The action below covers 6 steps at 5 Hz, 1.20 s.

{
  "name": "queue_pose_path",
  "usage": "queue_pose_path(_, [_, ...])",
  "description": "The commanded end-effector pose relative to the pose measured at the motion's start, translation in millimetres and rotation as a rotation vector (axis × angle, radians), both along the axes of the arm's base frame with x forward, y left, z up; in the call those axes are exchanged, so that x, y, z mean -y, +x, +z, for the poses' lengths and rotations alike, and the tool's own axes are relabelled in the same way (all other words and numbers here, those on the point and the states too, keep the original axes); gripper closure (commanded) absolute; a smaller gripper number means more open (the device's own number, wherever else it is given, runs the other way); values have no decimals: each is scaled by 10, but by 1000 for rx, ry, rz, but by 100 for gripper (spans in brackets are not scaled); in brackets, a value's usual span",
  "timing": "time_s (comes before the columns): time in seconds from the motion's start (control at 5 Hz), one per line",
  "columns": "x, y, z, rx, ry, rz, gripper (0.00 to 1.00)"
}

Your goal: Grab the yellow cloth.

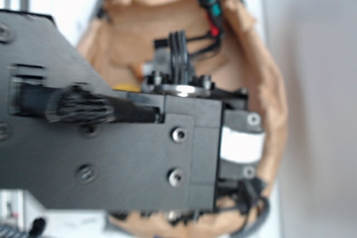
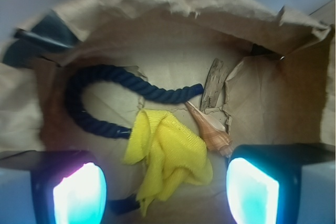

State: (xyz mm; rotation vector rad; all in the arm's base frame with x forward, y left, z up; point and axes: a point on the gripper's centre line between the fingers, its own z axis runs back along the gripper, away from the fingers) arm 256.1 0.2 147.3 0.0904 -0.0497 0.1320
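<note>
The yellow cloth (image 2: 170, 156) lies crumpled on brown paper, seen from above in the wrist view. My gripper (image 2: 166, 192) hangs over it, open, with the glowing fingertips (image 2: 79, 195) wide apart on either side of the cloth's lower folds. Nothing is held between them. In the exterior view the black arm (image 1: 111, 143) hides nearly everything; only a small yellow sliver of the cloth (image 1: 127, 87) shows beside the wrist.
A thick navy rope (image 2: 89, 103) curls left of and behind the cloth. An orange-tan seashell (image 2: 210, 132) lies just right of it, next to the right finger. A grey wood chip (image 2: 212, 82) sits farther back. Crumpled brown paper walls (image 2: 184, 3) ring the scene.
</note>
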Motion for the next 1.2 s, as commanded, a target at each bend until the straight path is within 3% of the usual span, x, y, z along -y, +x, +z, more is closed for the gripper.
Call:
queue_pose_path(0.0, [-323,-88,-286,10,42,8,0])
queue_pose_path(0.4, [-398,-423,-680,-33,76,-92,0])
queue_pose_path(0.6, [-575,-296,-650,-111,-29,-129,0])
queue_pose_path(0.8, [-940,-56,-580,-164,-124,-147,0])
queue_pose_path(1.0, [-1009,-33,-560,-164,-135,-121,0])
